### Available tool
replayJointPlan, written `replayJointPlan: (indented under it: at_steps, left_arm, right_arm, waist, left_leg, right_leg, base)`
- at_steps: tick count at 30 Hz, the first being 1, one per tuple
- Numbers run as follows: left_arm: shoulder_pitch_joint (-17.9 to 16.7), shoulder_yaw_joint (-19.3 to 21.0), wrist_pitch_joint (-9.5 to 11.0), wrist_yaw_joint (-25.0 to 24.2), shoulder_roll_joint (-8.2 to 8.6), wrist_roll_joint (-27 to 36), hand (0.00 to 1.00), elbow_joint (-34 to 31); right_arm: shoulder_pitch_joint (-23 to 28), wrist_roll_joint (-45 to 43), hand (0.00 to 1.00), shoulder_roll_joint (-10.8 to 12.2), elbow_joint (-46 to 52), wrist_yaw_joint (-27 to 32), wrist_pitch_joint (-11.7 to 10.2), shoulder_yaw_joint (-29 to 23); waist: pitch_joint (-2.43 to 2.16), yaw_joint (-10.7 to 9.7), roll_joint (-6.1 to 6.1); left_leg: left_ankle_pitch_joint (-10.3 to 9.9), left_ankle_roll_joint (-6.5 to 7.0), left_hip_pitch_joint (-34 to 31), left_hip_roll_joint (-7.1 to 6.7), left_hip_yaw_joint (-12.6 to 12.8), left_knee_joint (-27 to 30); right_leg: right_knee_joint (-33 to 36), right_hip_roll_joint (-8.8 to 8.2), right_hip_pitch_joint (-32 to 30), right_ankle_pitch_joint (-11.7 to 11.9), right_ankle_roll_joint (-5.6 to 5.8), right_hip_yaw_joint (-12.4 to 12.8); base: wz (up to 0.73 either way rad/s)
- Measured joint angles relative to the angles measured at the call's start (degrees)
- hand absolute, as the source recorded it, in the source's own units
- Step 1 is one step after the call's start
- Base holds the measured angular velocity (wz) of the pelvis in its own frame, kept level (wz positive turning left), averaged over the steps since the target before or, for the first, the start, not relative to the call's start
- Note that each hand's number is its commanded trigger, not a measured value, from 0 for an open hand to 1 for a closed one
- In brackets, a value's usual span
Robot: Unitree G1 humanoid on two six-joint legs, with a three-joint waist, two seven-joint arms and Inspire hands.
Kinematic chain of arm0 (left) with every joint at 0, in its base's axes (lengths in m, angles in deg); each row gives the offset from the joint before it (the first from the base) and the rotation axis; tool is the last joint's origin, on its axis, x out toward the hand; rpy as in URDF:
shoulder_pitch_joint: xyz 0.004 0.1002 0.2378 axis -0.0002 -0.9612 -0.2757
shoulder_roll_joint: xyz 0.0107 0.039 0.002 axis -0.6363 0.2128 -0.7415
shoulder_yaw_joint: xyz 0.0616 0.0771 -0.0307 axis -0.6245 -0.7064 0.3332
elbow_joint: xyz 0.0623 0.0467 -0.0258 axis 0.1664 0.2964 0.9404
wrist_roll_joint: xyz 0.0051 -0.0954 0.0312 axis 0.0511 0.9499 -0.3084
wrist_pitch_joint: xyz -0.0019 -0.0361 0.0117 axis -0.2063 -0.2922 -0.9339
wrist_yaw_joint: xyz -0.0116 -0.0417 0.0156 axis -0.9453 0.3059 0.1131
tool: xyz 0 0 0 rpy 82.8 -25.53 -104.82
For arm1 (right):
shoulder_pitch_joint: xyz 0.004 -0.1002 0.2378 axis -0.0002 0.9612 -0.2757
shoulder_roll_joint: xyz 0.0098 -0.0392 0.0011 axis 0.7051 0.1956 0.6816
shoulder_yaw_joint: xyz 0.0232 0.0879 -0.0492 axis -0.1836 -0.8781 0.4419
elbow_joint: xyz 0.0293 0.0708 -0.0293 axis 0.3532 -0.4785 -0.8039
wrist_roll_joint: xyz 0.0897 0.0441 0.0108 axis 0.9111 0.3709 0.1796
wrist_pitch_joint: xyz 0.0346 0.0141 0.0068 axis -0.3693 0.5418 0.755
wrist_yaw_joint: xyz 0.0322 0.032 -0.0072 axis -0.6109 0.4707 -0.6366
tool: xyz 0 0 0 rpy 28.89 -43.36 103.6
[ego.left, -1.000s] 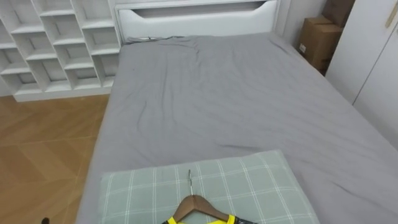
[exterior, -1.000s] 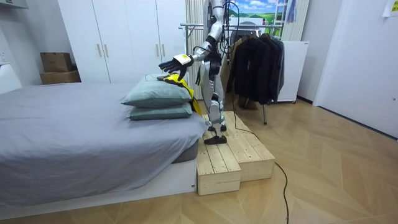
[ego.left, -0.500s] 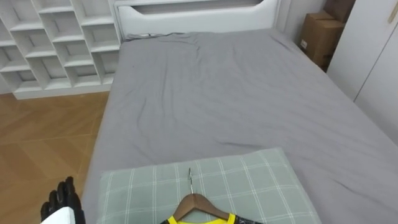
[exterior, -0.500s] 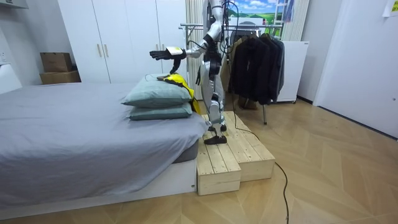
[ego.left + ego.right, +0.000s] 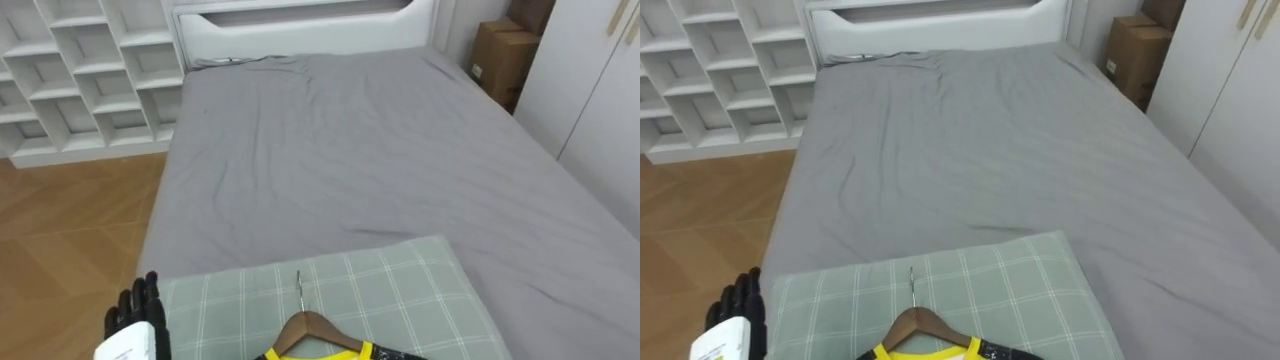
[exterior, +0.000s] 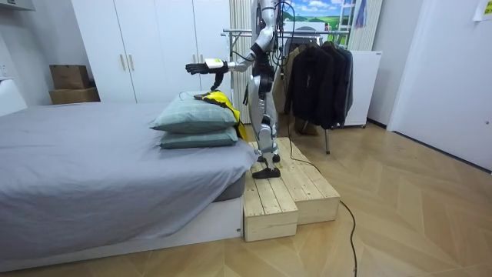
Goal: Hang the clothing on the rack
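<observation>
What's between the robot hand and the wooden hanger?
The green checked pillow: in the left eye view a bare strip of it separates the left robot hand from the hanger.

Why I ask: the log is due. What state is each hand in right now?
Left hand: open, fingers straight, holding nothing.
Right hand: cannot be told.
</observation>
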Motion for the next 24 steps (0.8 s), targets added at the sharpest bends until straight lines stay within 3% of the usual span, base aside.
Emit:
replayJointPlan:
  at_steps: [24]
  left_arm:
    - [-0.03, -6.03, 0.12, -4.20, 0.65, -2.91, 0.00, -0.03]
  right_arm:
    - [-0.09, 6.09, 0.00, 0.29, -0.25, -1.25, -0.01, 3.36]
  waist:
    - [-0.06, -1.21, -1.19]
  left_leg:
    - [0.00, -0.01, -0.34, 0.17, 0.70, -0.21]
  right_leg:
    - [0.06, 0.08, -0.17, 0.01, -0.01, 0.06]
  base:
    - [-0.01]
